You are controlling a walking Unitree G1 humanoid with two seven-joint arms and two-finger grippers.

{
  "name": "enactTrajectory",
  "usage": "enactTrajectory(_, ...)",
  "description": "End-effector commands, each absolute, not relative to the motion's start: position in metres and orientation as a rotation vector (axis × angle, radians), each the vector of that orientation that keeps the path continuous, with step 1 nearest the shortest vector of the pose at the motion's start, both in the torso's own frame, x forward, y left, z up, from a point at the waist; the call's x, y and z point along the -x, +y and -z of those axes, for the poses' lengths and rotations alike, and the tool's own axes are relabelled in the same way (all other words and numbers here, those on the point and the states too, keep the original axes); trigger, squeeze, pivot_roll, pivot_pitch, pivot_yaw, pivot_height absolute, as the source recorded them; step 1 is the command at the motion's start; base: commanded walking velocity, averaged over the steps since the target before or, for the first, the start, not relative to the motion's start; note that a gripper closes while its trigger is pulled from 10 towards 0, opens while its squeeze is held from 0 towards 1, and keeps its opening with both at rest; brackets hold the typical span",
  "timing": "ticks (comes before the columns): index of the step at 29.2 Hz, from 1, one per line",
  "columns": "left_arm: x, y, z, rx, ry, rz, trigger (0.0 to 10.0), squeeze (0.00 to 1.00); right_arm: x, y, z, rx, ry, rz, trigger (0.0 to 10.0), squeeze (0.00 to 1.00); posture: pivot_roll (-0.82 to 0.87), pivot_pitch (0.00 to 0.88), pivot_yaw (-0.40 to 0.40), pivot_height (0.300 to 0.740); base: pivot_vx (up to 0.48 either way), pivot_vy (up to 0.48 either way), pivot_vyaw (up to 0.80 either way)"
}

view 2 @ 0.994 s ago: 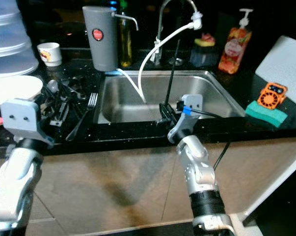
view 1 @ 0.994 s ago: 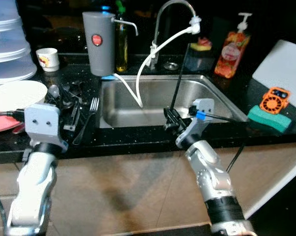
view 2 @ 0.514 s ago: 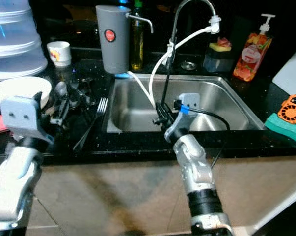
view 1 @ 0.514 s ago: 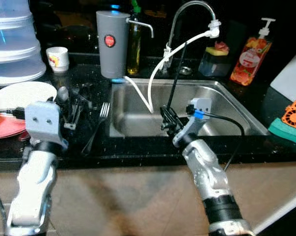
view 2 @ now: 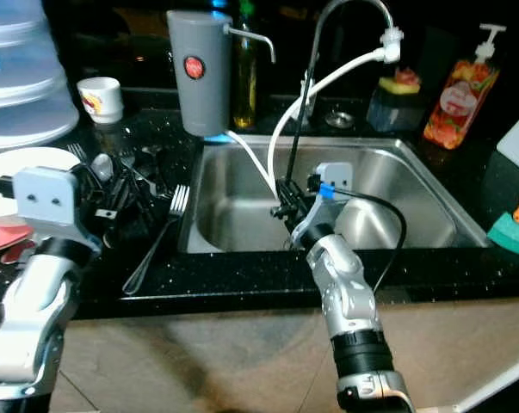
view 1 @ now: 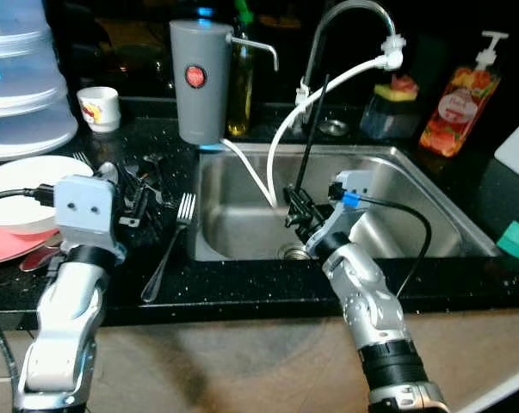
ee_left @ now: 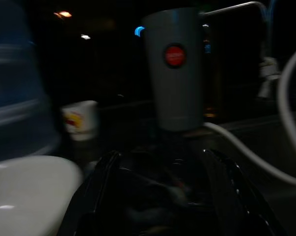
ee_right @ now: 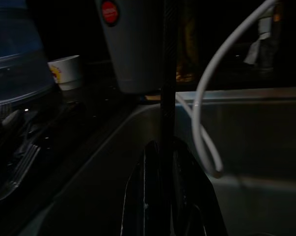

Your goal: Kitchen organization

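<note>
Over the steel sink [view 1: 414,176], the right gripper [view 1: 295,209] pinches a thin black rod [view 1: 309,138] standing upright. The left gripper [ee_left: 157,196], fingers spread, hovers above cutlery, a fork [view 1: 169,245] at its three o'clock.
</note>
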State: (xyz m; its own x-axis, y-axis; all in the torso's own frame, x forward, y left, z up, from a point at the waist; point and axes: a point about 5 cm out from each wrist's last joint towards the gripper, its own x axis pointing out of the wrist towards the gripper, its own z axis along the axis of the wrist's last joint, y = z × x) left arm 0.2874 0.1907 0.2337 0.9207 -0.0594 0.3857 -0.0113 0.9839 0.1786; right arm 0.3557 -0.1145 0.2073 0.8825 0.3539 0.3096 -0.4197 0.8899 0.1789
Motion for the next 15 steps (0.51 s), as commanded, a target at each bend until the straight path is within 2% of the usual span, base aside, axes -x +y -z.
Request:
enactTrajectory(1,-0.2850,0.1867,-0.2335,-0.152,-0.396,0.040,10.0,0.00,-0.3563,-0.1165,-0.2056,-0.246,-0.261,-0.397,10.0,0.00,0.07,0.042,-0.058,0.740,0.000,0.000,0.00)
enactTrajectory(5,-0.2853,0.1839,-0.2341,-0.155,-0.393,0.057,10.0,0.00,-0.3581,-0.1181,-0.2060,-0.240,-0.254,-0.369,10.0,0.00,0.07,0.045,-0.058,0.740,0.000,0.000,0.00)
enactTrajectory(12,-0.2857,0.1815,-0.2345,-0.141,-0.383,0.070,10.0,0.00,-0.3594,-0.1190,-0.2077,-0.200,-0.263,-0.357,10.0,0.00,0.07,0.045,-0.057,0.740,0.000,0.000,0.80)
enactTrajectory(15,-0.2857,0.1818,-0.2351,-0.136,-0.381,0.068,10.0,0.00,-0.3595,-0.1199,-0.2070,-0.227,-0.262,-0.348,10.0,0.00,0.07,0.045,-0.057,0.740,0.000,0.000,0.00)
